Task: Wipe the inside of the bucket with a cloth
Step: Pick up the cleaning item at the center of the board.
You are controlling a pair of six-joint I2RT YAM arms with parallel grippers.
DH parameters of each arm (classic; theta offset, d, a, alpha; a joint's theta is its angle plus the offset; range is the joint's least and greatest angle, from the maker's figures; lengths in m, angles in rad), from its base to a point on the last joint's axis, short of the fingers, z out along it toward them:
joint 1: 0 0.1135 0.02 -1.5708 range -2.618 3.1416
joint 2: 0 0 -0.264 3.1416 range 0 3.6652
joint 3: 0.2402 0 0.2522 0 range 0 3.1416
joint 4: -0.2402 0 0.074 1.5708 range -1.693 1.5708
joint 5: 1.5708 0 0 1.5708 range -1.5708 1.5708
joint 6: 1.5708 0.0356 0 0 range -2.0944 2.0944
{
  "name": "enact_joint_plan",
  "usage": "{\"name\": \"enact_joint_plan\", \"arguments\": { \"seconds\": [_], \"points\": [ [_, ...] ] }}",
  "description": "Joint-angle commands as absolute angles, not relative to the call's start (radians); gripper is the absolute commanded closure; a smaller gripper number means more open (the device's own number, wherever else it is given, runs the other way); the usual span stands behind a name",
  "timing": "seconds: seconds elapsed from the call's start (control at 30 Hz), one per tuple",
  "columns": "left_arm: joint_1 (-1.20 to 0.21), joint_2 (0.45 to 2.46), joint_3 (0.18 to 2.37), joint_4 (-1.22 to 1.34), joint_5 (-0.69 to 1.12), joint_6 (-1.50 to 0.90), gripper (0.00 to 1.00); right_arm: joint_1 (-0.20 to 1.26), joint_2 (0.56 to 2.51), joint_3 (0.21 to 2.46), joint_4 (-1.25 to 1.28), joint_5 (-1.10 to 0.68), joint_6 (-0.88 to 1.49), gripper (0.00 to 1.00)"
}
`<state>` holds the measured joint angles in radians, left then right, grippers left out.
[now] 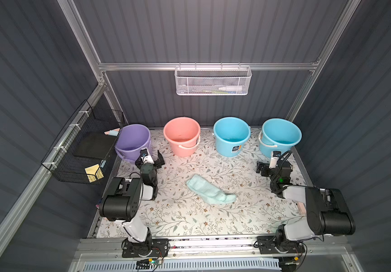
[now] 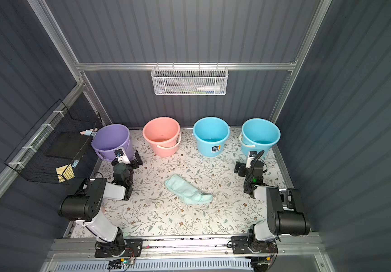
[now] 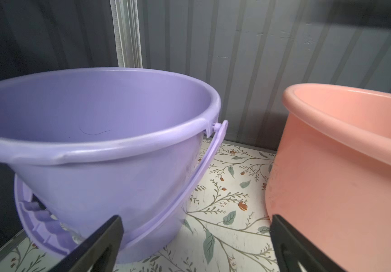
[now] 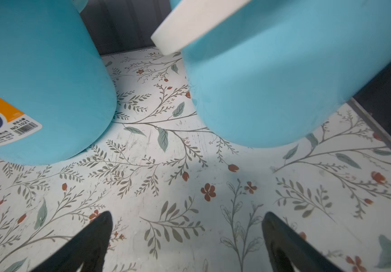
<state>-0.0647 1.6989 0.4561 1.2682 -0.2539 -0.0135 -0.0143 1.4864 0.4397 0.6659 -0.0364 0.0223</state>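
Right now we see the cloth (image 1: pixel 209 190) lying loose on the flowered table (image 1: pixel 189 219), roughly midway between the two arms and well apart from both grippers. It is a pale mint colour and looks soft and fuzzy. It is bunched into a long strip that runs from far left to near right, with its near right end crumpled into a lump. Four buckets stand upright in a row along the far edge of the table, all clear of the cloth: from left to right, the purple bucket (image 1: pixel 132 139), the pink bucket (image 1: pixel 181 134), the labelled blue bucket (image 1: pixel 231 135) and the plain blue bucket (image 1: pixel 280 134). The purple one has a smooth, matt inside with a thin dark curved line on its wall, and its purple handle (image 3: pixel 196 179) is folded down against the near side. The labelled blue one carries a navy and orange sticker (image 4: pixel 1 122) low on its near side, and the plain blue one has a white handle (image 4: pixel 189 26). The left gripper (image 3: pixel 195 218) sits on the near side of the gap between the purple and pink buckets, its jaws spread wide with nothing between them. The right gripper (image 4: pixel 187 214) is low over the table on the near side of the two blue buckets, its jaws likewise wide apart and empty.
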Motion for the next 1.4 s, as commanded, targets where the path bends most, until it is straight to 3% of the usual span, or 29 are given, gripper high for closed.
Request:
{"name": "enact_joint_plan", "arguments": {
  "seconds": [0.0,0.97,1.37],
  "points": [
    [-0.066,1.71,0.468,1.285,-0.242,0.005,0.0,-0.015,1.496,0.456,0.687,-0.032,0.018,0.01],
    [-0.067,1.688,0.459,1.29,-0.291,-0.002,0.0,-0.015,1.464,0.444,0.715,-0.046,-0.003,0.01],
    [-0.232,1.391,0.704,0.639,-0.482,-0.035,0.01,0.027,1.114,0.584,0.132,-0.079,0.124,0.04]
  ]
}}
